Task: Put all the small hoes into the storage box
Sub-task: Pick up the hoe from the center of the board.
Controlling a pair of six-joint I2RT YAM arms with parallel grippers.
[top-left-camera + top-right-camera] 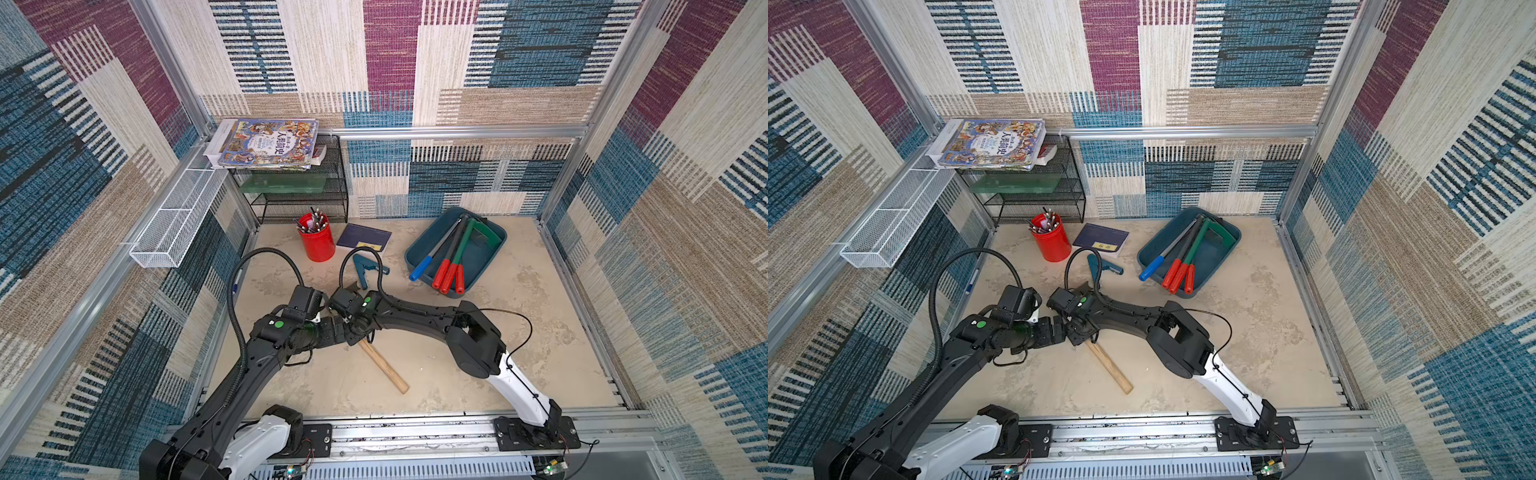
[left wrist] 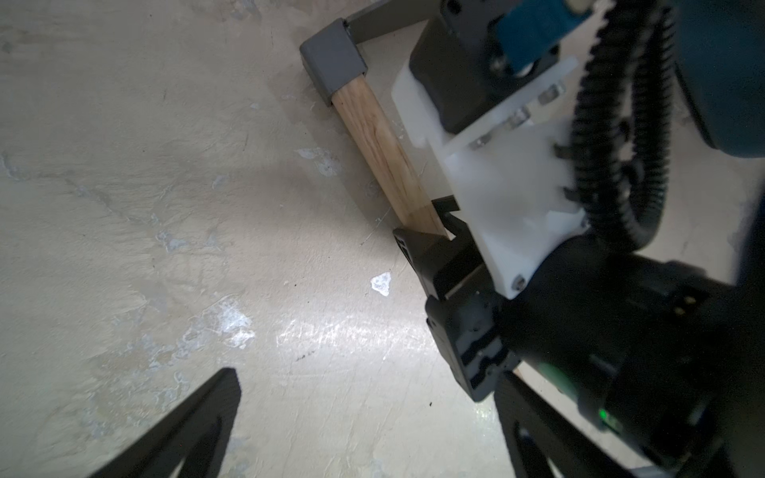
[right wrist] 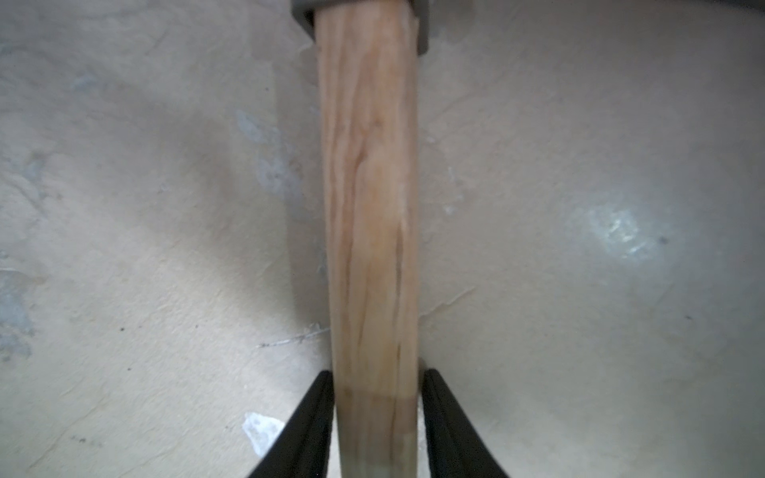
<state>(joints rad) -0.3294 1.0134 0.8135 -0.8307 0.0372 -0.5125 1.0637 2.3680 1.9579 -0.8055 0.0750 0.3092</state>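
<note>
My right gripper (image 3: pixel 376 372) is closing around the small hoe's wooden handle, long axis slanting mid-desk (image 1: pixel 519 332) toward the near edge, the storage box (image 1: pixel 482 257) off toward the far right corner; my left gripper (image 2: pixel 368 372) hangs spread, empty, alongside.

Overhead pair, wrist views sharing hoe (image 3: pixel 372 207)

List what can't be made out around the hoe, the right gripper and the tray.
- Small hoe, head: the right arm covers it in both top views, and both wrist views cut it off at an edge.
- Right gripper: its fingers flank the handle, but the blurred right wrist view leaves contact unclear.
- Tools in the storage box: their heads overlap and are too small to tell in both top views.
</note>
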